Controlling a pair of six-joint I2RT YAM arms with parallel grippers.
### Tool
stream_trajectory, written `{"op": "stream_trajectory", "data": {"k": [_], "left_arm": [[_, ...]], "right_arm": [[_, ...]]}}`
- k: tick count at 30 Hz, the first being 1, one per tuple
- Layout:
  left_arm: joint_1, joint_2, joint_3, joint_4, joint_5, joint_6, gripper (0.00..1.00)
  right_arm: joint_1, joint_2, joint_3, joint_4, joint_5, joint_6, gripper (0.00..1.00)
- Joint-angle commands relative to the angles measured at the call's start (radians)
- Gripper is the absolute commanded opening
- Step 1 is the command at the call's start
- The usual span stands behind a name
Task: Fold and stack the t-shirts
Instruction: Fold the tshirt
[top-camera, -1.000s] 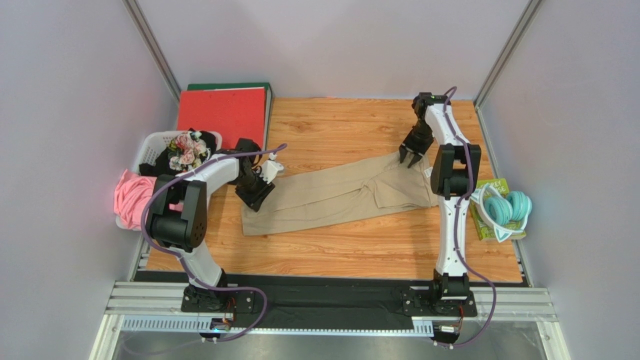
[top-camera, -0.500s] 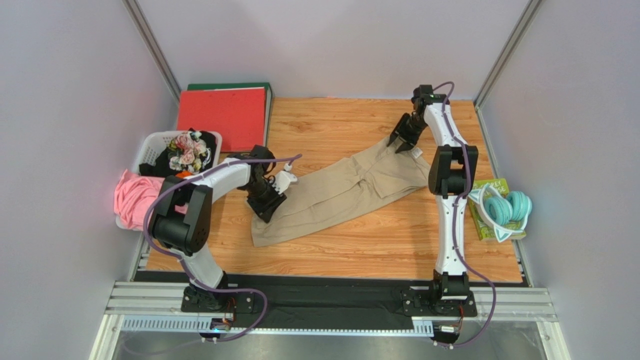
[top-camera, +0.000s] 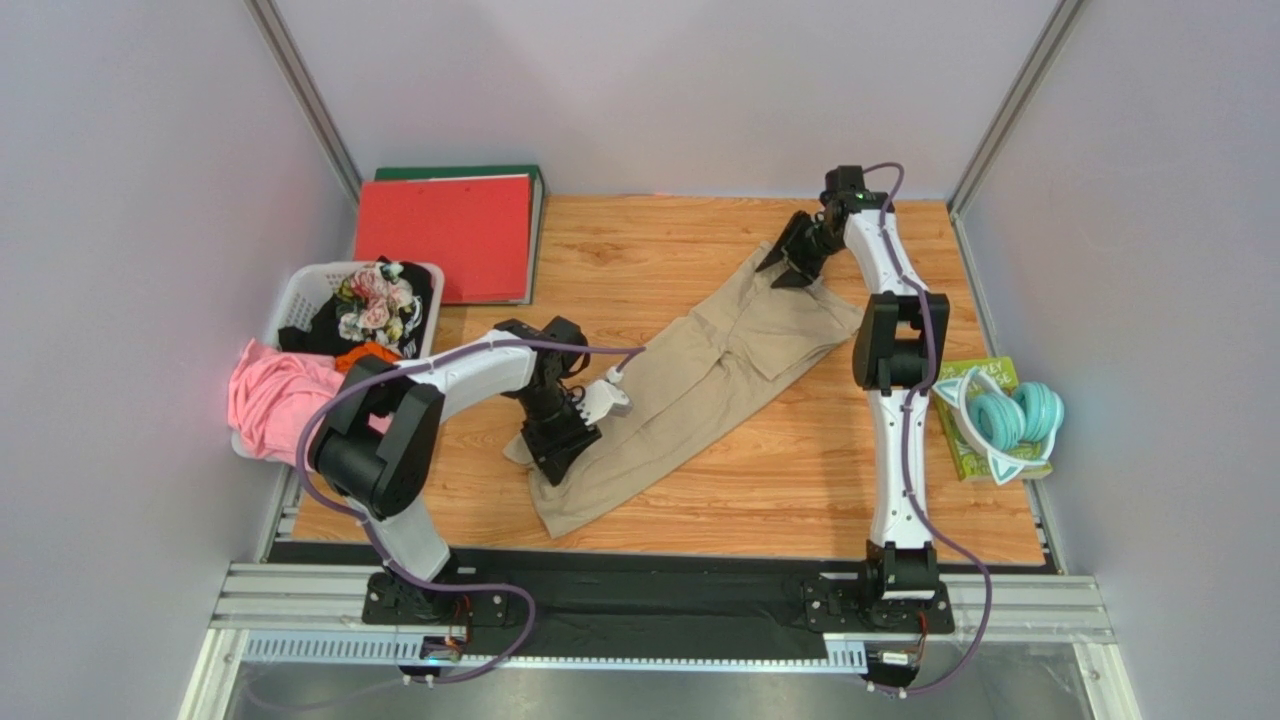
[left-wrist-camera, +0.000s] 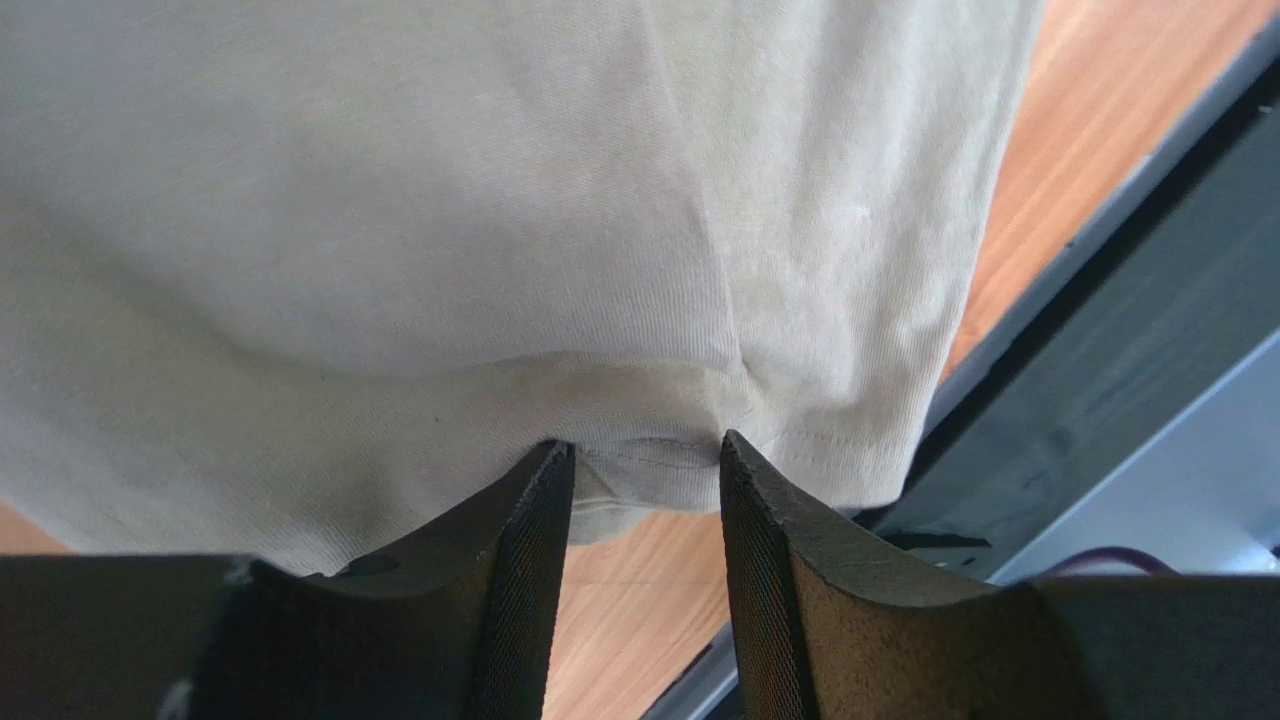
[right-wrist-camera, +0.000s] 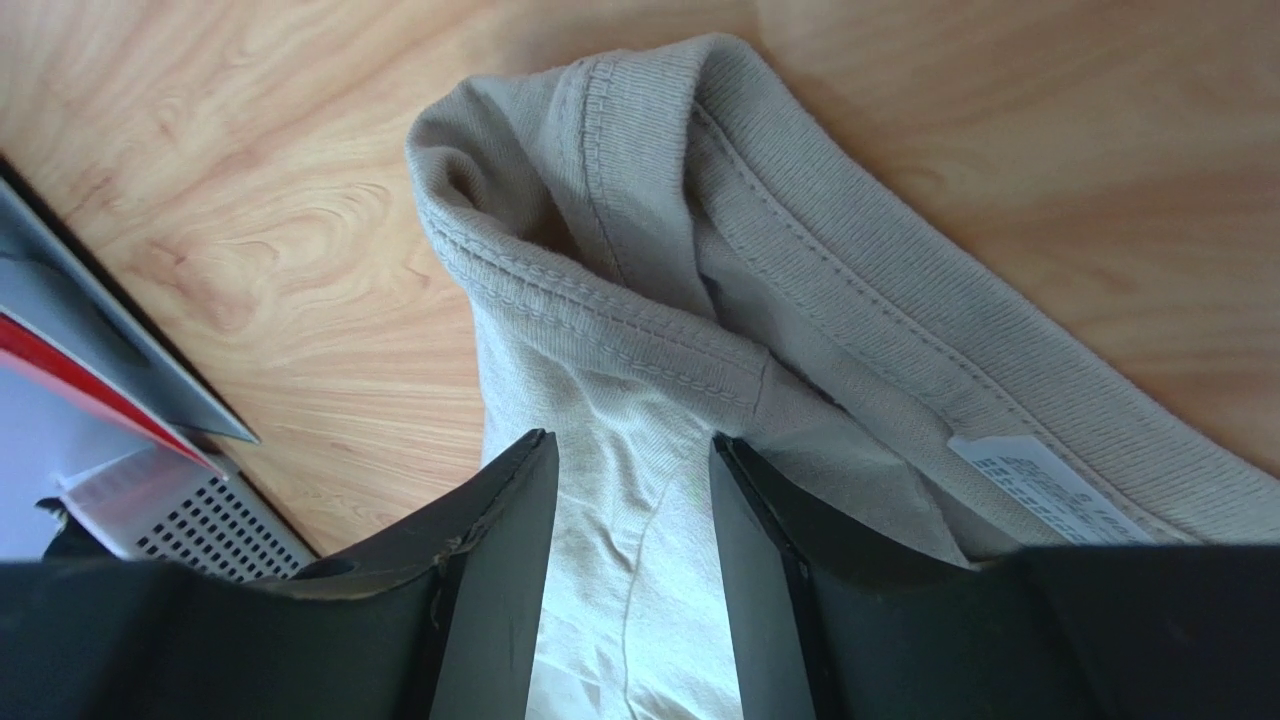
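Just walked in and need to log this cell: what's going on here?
Two robot arms are handling one tan t-shirt, which lies in a long diagonal strip on the wooden table. The left gripper is part open at its near hem end; the right gripper straddles cloth by the collar at the far end, grip unclear. More clothes sit in the white basket at left.

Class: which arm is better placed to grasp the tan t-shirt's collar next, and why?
Right. The right end effector hovers at the t-shirt collar; the left end effector is at the opposite hem.
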Motion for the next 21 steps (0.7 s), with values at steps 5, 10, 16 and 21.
{"op": "stream_trajectory", "data": {"k": [5, 10, 16, 21], "left_arm": [[-0.114, 0.004, 0.096, -0.117, 0.147, 0.003, 0.47], [-0.186, 0.042, 0.143, -0.137, 0.178, -0.010, 0.47], [-0.249, 0.055, 0.176, -0.119, 0.189, -0.033, 0.45], [-0.136, -0.036, 0.258, -0.068, 0.075, -0.027, 0.45]], "right_arm": [[0.006, 0.046, 0.022, 0.202, -0.197, 0.045, 0.50], [0.004, 0.057, 0.027, 0.242, -0.218, 0.058, 0.51], [0.003, 0.057, 0.024, 0.297, -0.290, 0.086, 0.52], [0.009, -0.189, -0.108, 0.274, -0.166, 0.010, 0.55]]}}
